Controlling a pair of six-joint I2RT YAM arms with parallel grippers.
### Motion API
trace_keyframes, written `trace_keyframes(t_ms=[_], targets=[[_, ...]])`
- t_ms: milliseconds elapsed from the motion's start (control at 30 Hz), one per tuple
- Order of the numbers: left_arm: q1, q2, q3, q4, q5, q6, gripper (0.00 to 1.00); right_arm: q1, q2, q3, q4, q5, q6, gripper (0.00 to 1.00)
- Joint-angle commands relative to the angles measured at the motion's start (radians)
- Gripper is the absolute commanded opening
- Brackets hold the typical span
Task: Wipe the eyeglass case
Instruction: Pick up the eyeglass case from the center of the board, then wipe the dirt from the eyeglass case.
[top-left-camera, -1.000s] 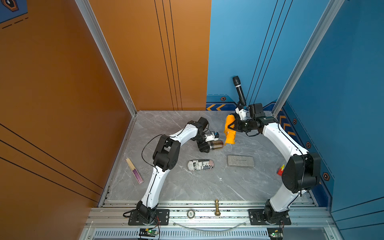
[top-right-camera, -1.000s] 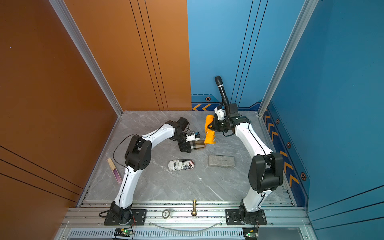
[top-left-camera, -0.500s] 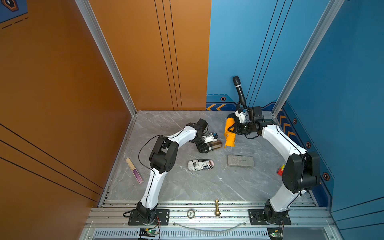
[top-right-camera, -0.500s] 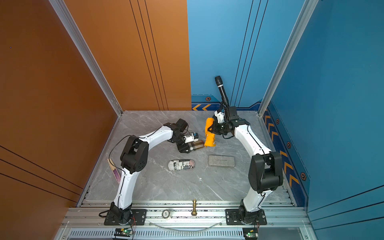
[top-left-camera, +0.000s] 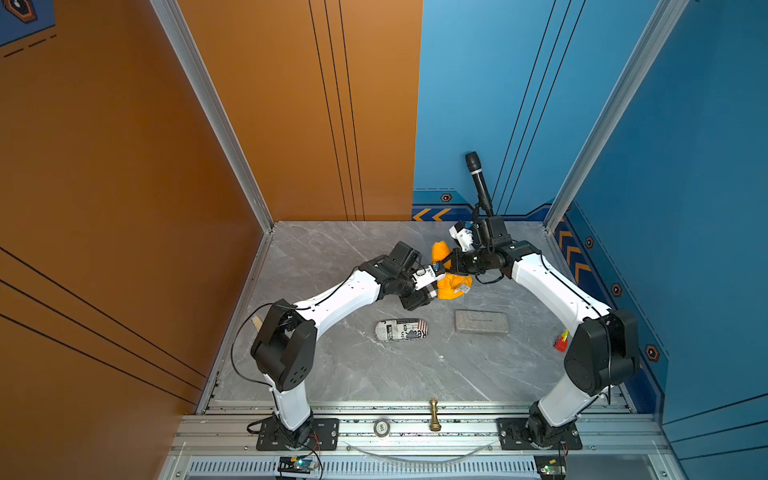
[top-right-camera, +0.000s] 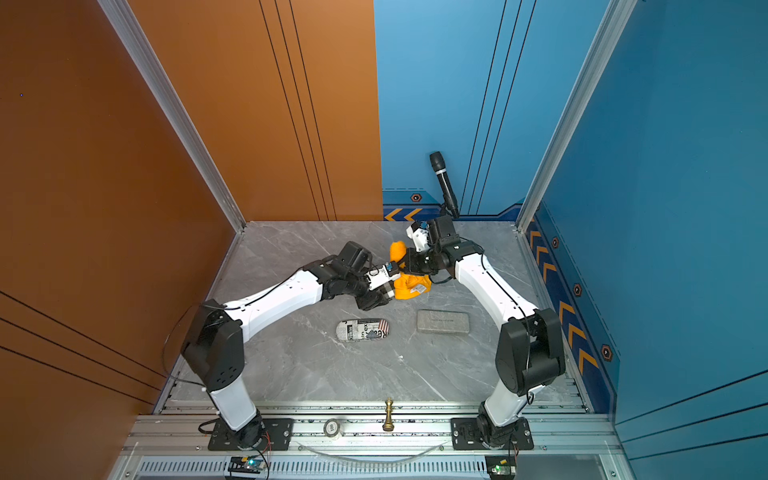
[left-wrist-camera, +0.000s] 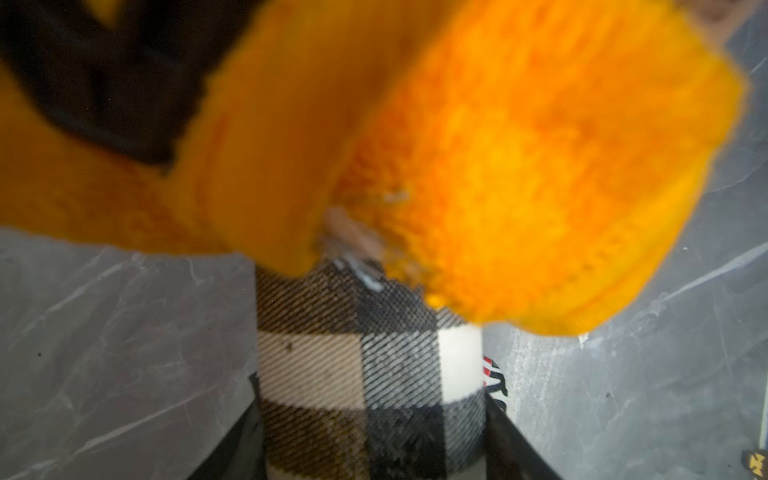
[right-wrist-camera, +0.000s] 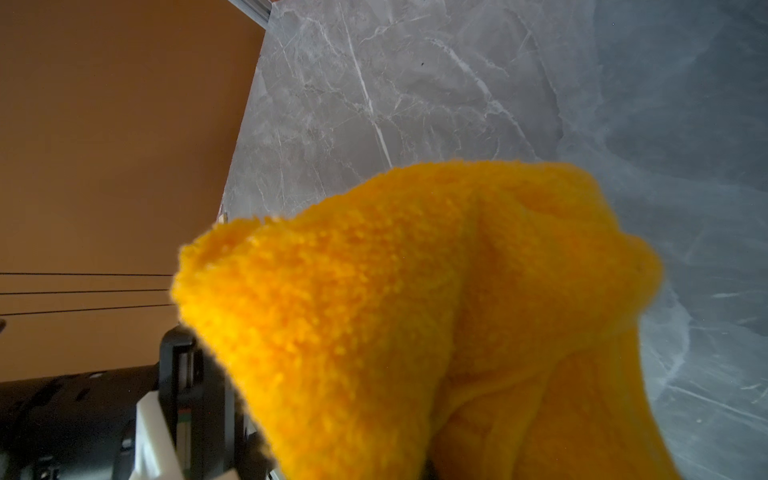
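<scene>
The eyeglass case (left-wrist-camera: 365, 365) is plaid in black, white and tan. My left gripper (left-wrist-camera: 370, 419) is shut on it, one dark finger (left-wrist-camera: 511, 436) along each side. In both top views the case (top-left-camera: 432, 291) (top-right-camera: 388, 291) shows only as a small patch at the gripper's tip. An orange fleecy cloth (left-wrist-camera: 519, 166) (top-left-camera: 454, 286) (top-right-camera: 409, 286) lies over the case's far end. My right gripper (top-left-camera: 451, 264) (top-right-camera: 409, 262) is shut on the cloth (right-wrist-camera: 415, 311), which hides its fingers in the right wrist view.
A newspaper-print case (top-left-camera: 401, 330) and a grey case (top-left-camera: 482, 321) lie on the marble floor nearer the front. A microphone (top-left-camera: 478, 183) leans at the back wall. A small red object (top-left-camera: 561, 341) sits by the right arm, and a chess piece (top-left-camera: 434, 415) stands on the front rail.
My left gripper has closed onto the plaid case. The right gripper has brought the orange cloth down and leftward, so it now covers the case's end.
</scene>
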Motion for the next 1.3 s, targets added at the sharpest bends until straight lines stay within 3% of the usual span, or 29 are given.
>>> trace_keyframes(t_ms=[0,167,400,767,900,1033,1267], targets=[[-0.04,-0.121,-0.103,0.255,-0.071,-0.091,0.35,0.089,-0.021,-0.05,-0.031,-0.026,0.028,0.0],[-0.054,-0.198,-0.181,0.315,-0.151,-0.161,0.35,0.142,-0.078,-0.148,0.063,-0.084,0.106,0.0],[-0.066,-0.294,-0.269,0.351,-0.172,-0.163,0.35,-0.02,-0.162,-0.148,-0.139,-0.055,-0.025,0.0],[-0.117,-0.33,-0.354,0.512,-0.28,-0.177,0.35,0.146,-0.142,-0.168,-0.07,-0.229,0.07,0.0],[-0.148,-0.365,-0.397,0.547,-0.327,-0.145,0.35,0.057,-0.151,-0.18,-0.094,-0.282,0.072,0.0],[-0.168,-0.425,-0.454,0.576,-0.334,-0.14,0.35,-0.01,-0.174,-0.19,-0.143,-0.222,0.043,0.0],[-0.174,-0.465,-0.479,0.555,-0.324,-0.146,0.36,0.178,-0.175,-0.21,-0.02,-0.191,0.117,0.0]])
